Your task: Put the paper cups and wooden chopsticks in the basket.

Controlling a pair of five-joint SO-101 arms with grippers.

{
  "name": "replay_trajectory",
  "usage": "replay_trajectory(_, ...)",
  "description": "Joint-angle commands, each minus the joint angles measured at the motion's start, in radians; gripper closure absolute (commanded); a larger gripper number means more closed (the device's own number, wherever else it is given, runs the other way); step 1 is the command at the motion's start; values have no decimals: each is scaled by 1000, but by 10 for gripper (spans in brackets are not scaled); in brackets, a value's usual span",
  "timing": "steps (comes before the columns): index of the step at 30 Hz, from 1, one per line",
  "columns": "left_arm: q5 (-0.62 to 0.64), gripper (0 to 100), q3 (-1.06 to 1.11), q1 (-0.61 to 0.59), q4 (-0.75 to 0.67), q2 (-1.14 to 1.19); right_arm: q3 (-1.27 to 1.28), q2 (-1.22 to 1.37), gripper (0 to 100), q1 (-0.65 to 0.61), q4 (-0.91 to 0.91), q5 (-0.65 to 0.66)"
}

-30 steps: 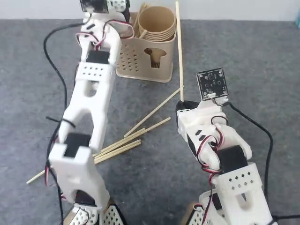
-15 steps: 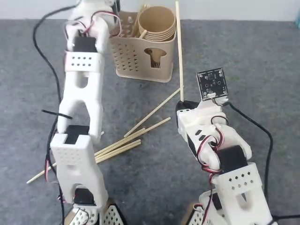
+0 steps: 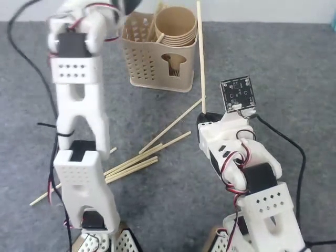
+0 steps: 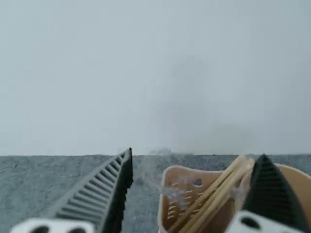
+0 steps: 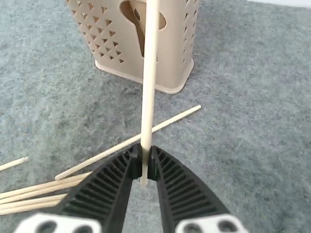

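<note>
The beige basket (image 3: 157,58) stands at the back of the grey mat with stacked paper cups (image 3: 176,26) and some chopsticks (image 4: 214,199) inside. My right gripper (image 5: 144,167) is shut on a wooden chopstick (image 5: 149,73), held upright in front of the basket (image 5: 141,39); in the high view that chopstick (image 3: 200,58) rises beside the basket's right side. My left gripper (image 4: 194,189) is open, high up just left of the basket (image 4: 204,204). Several loose chopsticks (image 3: 139,157) lie on the mat between the arms.
The left arm (image 3: 79,105) stretches up the left side of the mat. A black cable (image 3: 26,58) loops at the far left. One long chopstick (image 3: 173,123) lies diagonally in front of the basket.
The left arm has swung leftward, away from the basket's left rim. The right arm and its chopstick have stayed put.
</note>
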Motion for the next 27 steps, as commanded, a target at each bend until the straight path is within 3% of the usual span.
replay_trajectory(1,12,636,-251,-52,250,-75,25,-28,991,-7,-87,-6)
replay_trajectory(5,15,637,-420,-109,483,-74,89,-27,991,-12,-229,-5)
replay_trajectory(10,61,664,-357,-233,476,-80,110,-16,991,-12,-395,-3)
replay_trajectory(19,58,681,-143,-293,477,-153,110,-12,991,-12,-641,-3)
replay_trajectory(27,0,681,309,-292,474,-503,104,200,991,-105,-921,103)
